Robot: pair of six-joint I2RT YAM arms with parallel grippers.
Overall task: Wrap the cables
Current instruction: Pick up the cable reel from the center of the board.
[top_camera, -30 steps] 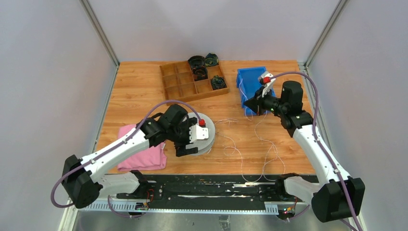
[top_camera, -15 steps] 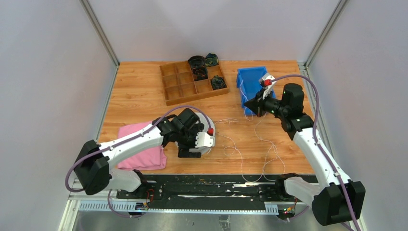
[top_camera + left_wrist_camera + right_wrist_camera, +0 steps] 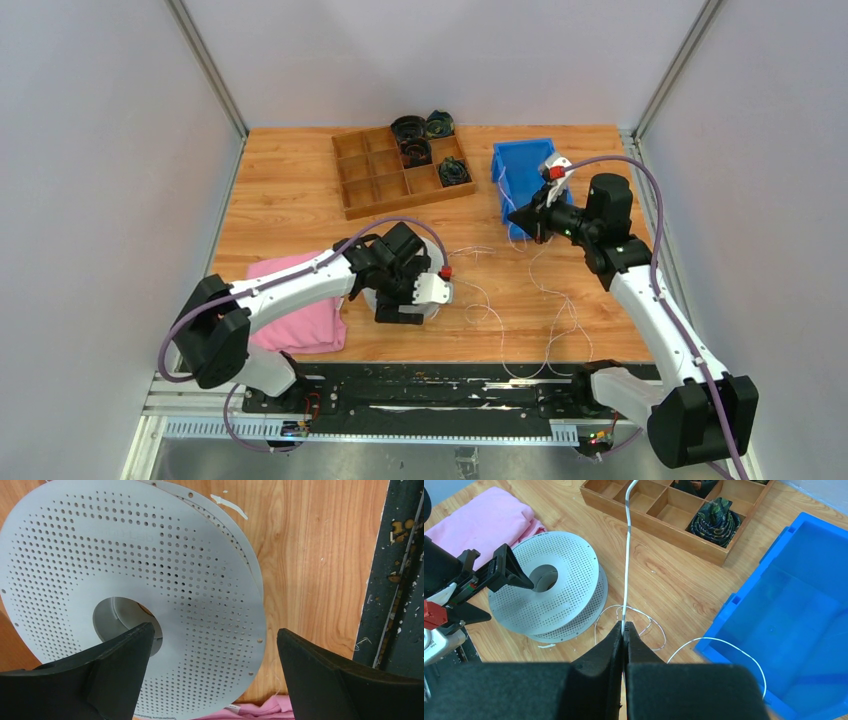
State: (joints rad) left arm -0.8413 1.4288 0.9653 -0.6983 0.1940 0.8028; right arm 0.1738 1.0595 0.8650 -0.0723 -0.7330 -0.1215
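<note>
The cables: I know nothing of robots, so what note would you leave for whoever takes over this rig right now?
Left jaws: open wide over the white reel, holding nothing.
Right jaws: shut on the cable, raised beside the blue bin.
Cable: mostly loose loops on the table between reel and bin; one loop crosses the bin's rim.
Done: the cable is gripped; none seen wound on the reel.
Left: wind it all onto the reel.
</note>
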